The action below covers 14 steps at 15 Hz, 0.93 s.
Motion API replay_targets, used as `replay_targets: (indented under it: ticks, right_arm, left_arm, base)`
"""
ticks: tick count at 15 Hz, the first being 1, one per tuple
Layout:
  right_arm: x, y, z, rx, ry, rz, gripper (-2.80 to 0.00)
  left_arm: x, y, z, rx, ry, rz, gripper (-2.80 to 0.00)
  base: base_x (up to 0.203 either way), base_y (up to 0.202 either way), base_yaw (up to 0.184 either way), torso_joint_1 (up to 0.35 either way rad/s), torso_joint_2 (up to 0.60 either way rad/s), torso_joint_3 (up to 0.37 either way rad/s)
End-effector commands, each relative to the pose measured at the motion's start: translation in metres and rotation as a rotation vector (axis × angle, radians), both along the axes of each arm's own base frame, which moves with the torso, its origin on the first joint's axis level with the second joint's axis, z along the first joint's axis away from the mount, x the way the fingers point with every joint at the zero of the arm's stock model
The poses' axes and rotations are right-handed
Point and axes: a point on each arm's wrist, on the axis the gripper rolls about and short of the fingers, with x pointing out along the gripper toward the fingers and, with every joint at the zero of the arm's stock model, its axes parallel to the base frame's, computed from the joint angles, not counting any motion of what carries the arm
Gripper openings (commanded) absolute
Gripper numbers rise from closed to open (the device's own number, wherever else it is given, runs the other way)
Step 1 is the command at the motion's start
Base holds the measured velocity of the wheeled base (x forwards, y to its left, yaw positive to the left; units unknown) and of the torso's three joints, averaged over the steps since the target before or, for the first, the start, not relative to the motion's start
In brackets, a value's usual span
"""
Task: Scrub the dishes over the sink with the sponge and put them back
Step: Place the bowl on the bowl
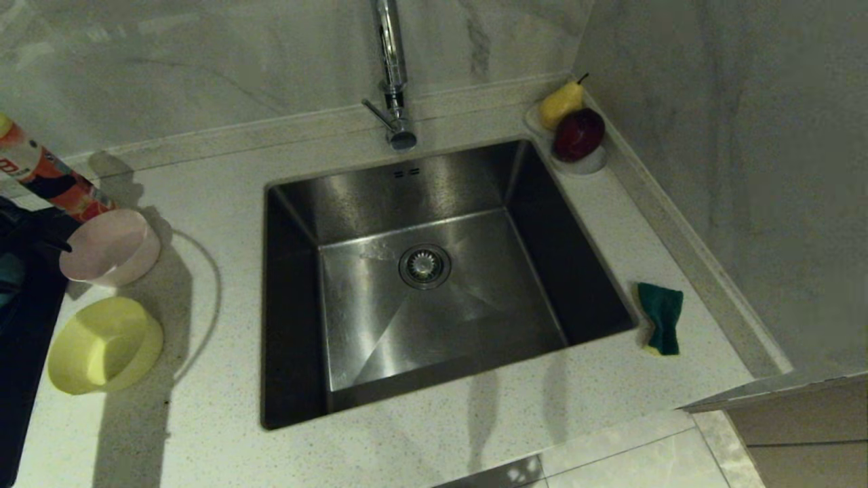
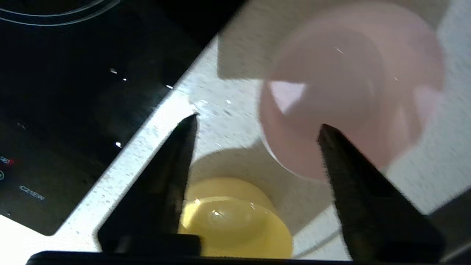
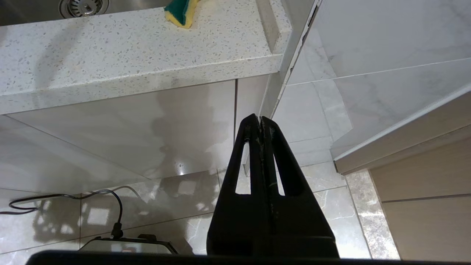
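Note:
A pale pink bowl point(image 1: 110, 248) and a yellow bowl point(image 1: 103, 346) stand on the speckled counter left of the steel sink point(image 1: 434, 285). My left arm point(image 1: 24, 271) comes in at the far left edge, beside the pink bowl. In the left wrist view my left gripper point(image 2: 257, 123) is open. One fingertip point(image 2: 331, 140) overlaps the pink bowl point(image 2: 353, 88), and the yellow bowl point(image 2: 235, 221) shows between the fingers, farther off. The green and yellow sponge point(image 1: 661, 317) lies on the counter right of the sink. My right gripper point(image 3: 260, 119) hangs shut and empty below the counter edge.
A faucet point(image 1: 393, 81) rises behind the sink. A white dish point(image 1: 588, 163) with a pear and a red apple sits at the back right corner. A black cooktop point(image 2: 73, 92) borders the bowls on the left. An orange-labelled bottle point(image 1: 47, 176) leans at the far left.

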Motion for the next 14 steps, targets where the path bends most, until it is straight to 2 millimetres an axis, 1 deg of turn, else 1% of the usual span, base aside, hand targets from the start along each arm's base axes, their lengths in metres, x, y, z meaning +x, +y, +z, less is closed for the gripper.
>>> replay_targets:
  ticks: [1,3,5,9,14]
  right_arm:
    - [0.000,0.000,0.000,0.000,0.000,0.000,-2.80]
    - [0.000,0.000,0.000,0.000,0.000,0.000,-2.80]
    - [0.000,0.000,0.000,0.000,0.001,0.000,-2.80]
    - [0.000,0.000,0.000,0.000,0.001,0.000,-2.80]
    - [0.000,0.000,0.000,0.000,0.001,0.000,-2.80]
  left_arm:
    - [0.007,0.014,-0.017,-0.050,0.034,0.025,0.00]
    - [0.010,0.019,-0.026,-0.092,0.038,0.025,0.00]
    - [0.012,0.019,-0.028,-0.128,0.028,0.012,0.00]
    - [0.014,0.021,-0.030,-0.145,0.022,0.016,0.00]
    - [0.019,0.023,-0.038,-0.181,0.032,0.022,0.00]
  base:
    - [0.000,0.000,0.000,0.000,0.00,0.000]
    - [0.000,0.000,0.000,0.000,0.00,0.000]
    - [0.000,0.000,0.000,0.000,0.00,0.000]
    - [0.000,0.000,0.000,0.000,0.00,0.000]
    - [0.000,0.000,0.000,0.000,0.00,0.000]
